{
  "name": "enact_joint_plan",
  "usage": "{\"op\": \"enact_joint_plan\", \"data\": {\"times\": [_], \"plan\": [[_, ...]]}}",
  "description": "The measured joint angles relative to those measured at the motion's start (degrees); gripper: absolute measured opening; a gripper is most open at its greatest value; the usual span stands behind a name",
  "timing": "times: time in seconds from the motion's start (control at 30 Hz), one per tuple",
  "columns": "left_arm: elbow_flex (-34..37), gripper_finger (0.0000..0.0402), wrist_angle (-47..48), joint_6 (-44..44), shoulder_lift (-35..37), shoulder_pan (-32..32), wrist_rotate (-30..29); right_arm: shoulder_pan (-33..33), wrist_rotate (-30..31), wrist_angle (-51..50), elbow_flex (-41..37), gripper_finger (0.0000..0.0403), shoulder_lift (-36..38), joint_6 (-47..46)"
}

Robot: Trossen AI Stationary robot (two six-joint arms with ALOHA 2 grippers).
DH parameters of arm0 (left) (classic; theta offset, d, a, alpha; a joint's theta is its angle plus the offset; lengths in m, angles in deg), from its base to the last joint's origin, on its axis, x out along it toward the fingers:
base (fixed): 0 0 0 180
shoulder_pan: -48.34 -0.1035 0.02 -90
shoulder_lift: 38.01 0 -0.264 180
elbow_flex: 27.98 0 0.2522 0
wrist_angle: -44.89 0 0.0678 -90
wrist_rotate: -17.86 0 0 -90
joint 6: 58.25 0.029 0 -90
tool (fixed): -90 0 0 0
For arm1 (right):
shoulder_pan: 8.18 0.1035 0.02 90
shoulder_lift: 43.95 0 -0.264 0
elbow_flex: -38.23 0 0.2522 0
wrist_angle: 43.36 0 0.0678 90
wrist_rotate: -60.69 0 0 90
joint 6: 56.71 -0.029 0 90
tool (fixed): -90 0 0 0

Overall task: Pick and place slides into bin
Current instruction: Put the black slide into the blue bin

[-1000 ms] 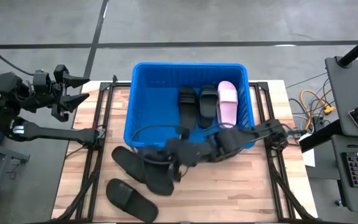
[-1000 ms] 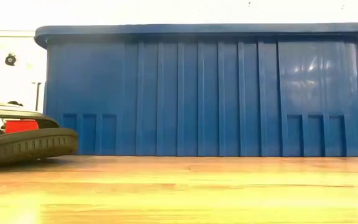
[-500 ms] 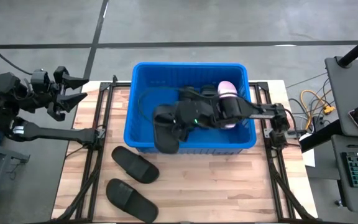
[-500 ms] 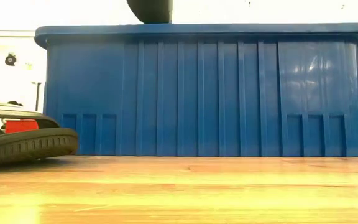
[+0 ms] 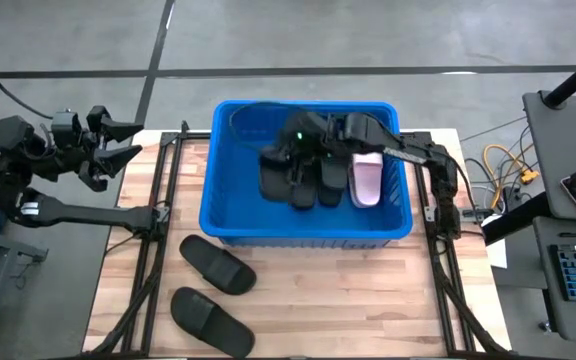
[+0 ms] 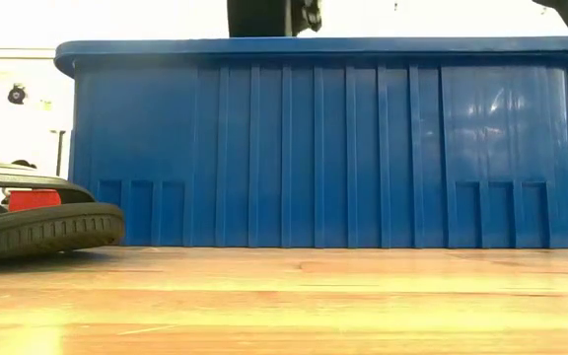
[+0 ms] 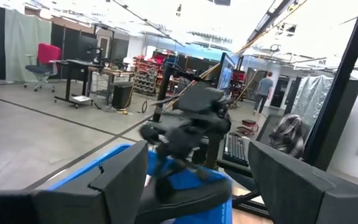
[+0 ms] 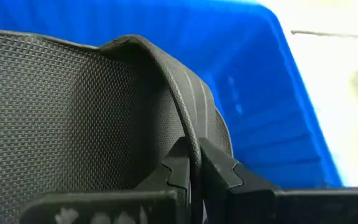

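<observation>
1. One black slide [image 5: 273, 172] hangs from the right gripper [image 5: 298, 150] over the bin [image 5: 230, 212], fingers clamped on its strap edge; left of three slides already inside, long axis roughly parallel to them.
2. Drop spot is straight below, on bare bin floor.
3. Left gripper [image 5: 118, 140] waits off the table's left edge, fingers spread.
4. Two slides [image 5: 216, 265] are left on the table.
5. Height above the floor is hard to judge; in low view the bin wall hides it.
</observation>
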Motion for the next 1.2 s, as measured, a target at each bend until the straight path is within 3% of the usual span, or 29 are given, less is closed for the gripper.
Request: {"op": "enact_joint_plan", "data": {"times": [0.27, 0.53, 0.87, 1.2], "plan": [[0.0, 0.0262, -1.3, 0.0, -0.1, 0.0, -0.7, -7.7, -0.3, 1.6, -6.5, 0.0012, 0.0, 10.7], [0.0, 0.0262, -3.1, 0.0, -2.4, 0.0, -10.2, -11.4, -0.3, 5.4, -14.4, 0.0012, -0.1, 19.2], [3.2, 0.0262, -14.5, 3.6, -6.6, 0.0, -10.7, -12.6, 4.0, 14.6, -26.4, 0.0012, -0.1, 22.2], [3.5, 0.0262, -15.5, 4.5, -8.2, 0.0, -10.7, -14.5, 2.7, 22.9, -34.1, 0.0012, 0.1, 22.7]]}}
